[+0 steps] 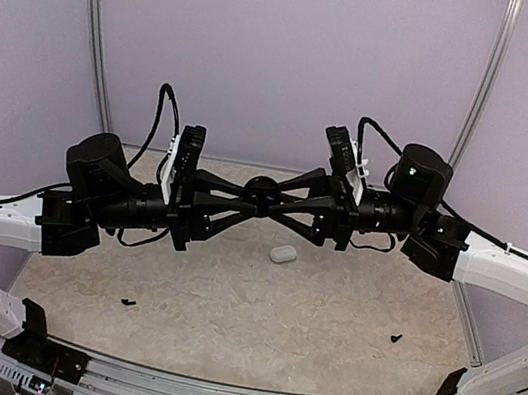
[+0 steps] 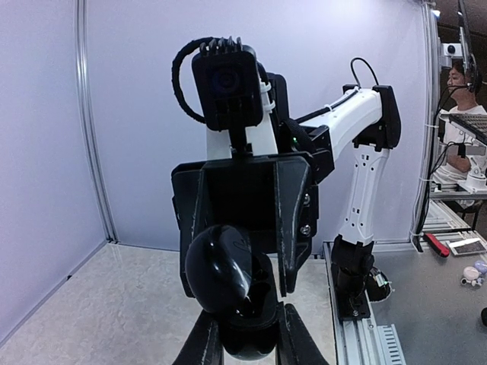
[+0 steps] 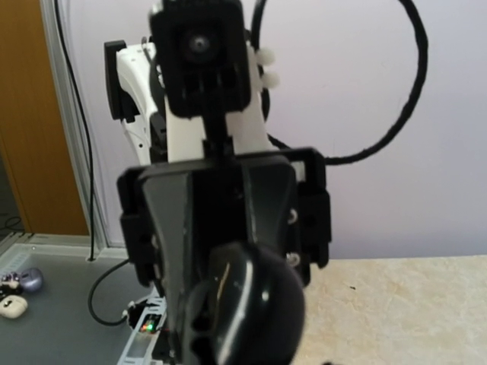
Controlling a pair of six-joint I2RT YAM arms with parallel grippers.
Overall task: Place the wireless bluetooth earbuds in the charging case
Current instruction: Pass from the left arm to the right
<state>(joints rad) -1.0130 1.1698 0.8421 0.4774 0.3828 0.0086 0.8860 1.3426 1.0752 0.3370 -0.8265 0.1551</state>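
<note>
While the top view is showing the left pincer (image 1: 247,194) and right pincer (image 1: 278,199) meeting tip to tip in mid-air, it alone is showing a white object, lying on the bench (image 1: 228,293) beneath them, well apart from every edge, with open room around it. The left wrist view is showing the left pincer clamping the open black charging case; whether the right one is gripping it, I cannot tell.

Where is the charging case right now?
In the top view, the charging case is in mid-air, the black round piece that hangs between the two arms.
</note>
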